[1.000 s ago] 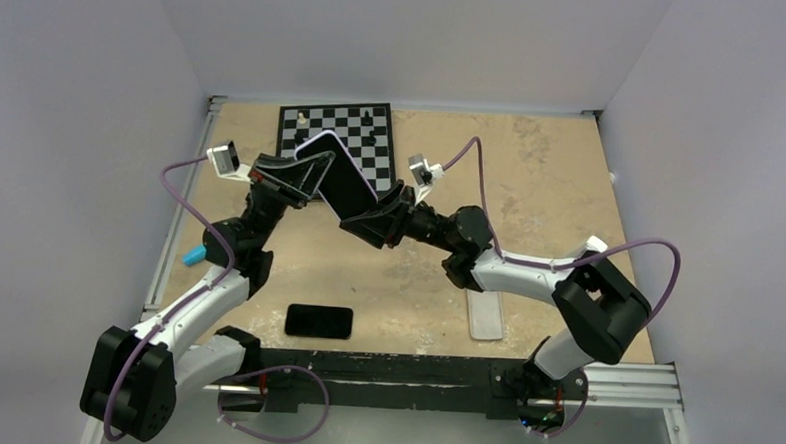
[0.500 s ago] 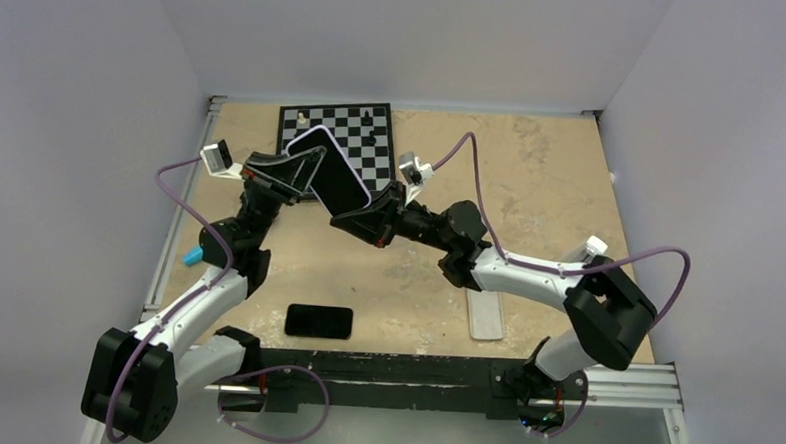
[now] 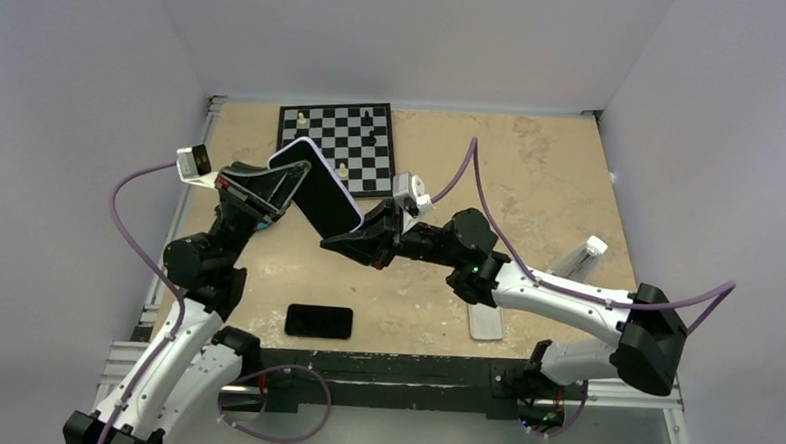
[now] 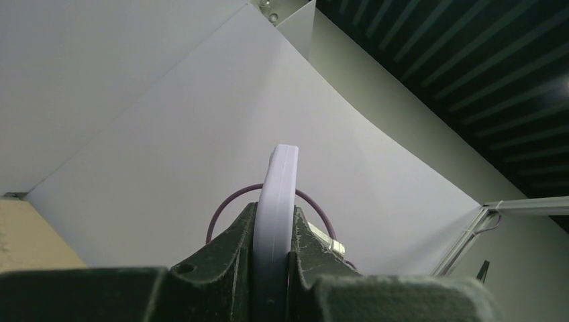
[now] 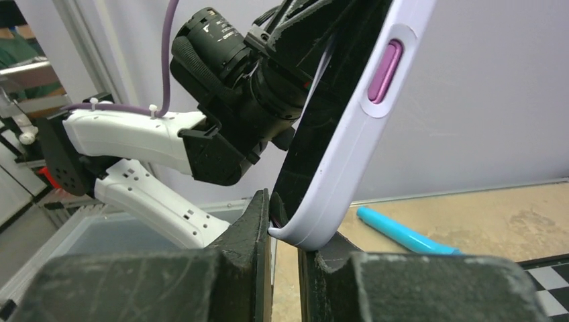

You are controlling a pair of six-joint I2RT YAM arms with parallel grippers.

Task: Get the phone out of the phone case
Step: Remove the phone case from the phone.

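A phone with a dark screen point(image 3: 322, 192) sits in a lilac case point(image 5: 355, 141) and is held tilted in mid-air in front of the chessboard. My left gripper point(image 3: 293, 185) is shut on the case's upper left edge. In the left wrist view its fingers point(image 4: 236, 241) clamp the lilac edge point(image 4: 280, 178). My right gripper point(image 3: 332, 241) holds the lower right corner. In the right wrist view point(image 5: 294, 225) one finger point(image 5: 258, 221) presses the case's lip by the screen point(image 5: 322, 114) and the other sits behind the case's back. A purple side button point(image 5: 380, 70) shows.
A chessboard point(image 3: 318, 129) with a few pieces lies at the back. A bare black phone point(image 3: 319, 321) lies near the front edge. A flat silver-grey object point(image 3: 486, 318) lies front right. A blue marker point(image 5: 402, 231) lies on the table at the left.
Both grippers have carried the cased phone left and towards the front. The left arm has swung outward to the left and the right arm has stretched further across.
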